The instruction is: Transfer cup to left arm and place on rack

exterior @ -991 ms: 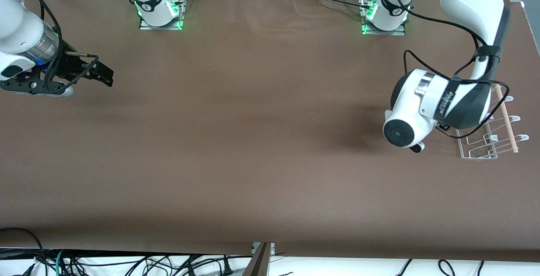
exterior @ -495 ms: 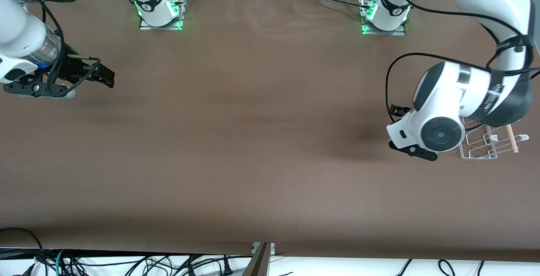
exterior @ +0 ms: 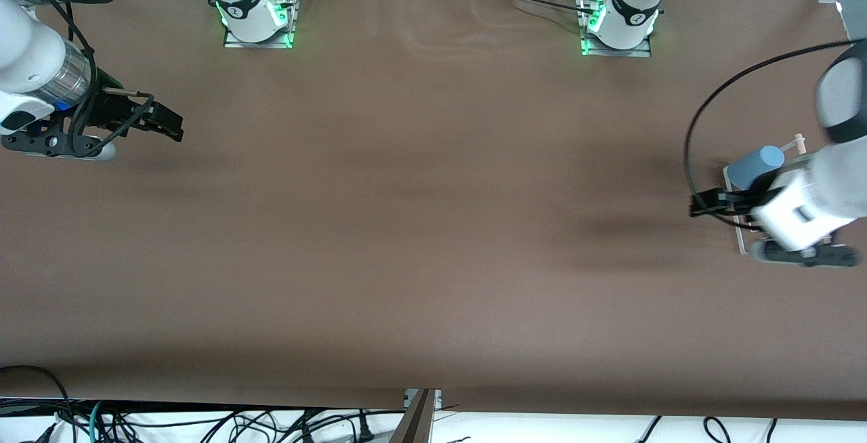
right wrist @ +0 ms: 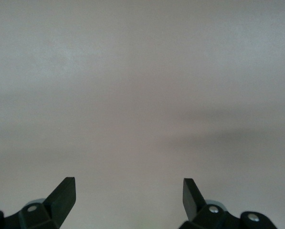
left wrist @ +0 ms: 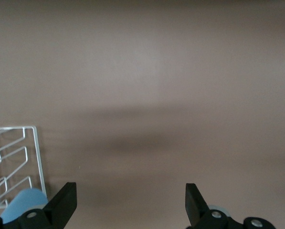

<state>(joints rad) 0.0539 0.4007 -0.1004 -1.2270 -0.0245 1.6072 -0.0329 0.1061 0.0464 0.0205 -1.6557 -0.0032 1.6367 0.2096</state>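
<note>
With the cup (exterior: pixel 757 164) resting on the rack (left wrist: pixel 18 160) at the worktop's left-arm end, the spread left pincer (exterior: pixel 711 200) is well above and clear of it; the right pincer (exterior: pixel 166 123), spread and empty, waits.

Even light, soft shadows; left arm (exterior: pixel 809 206) motion-blurred.

Robot lab, bolted arm bases (exterior: pixel 257 19), floor cables (exterior: pixel 203 423)
</note>
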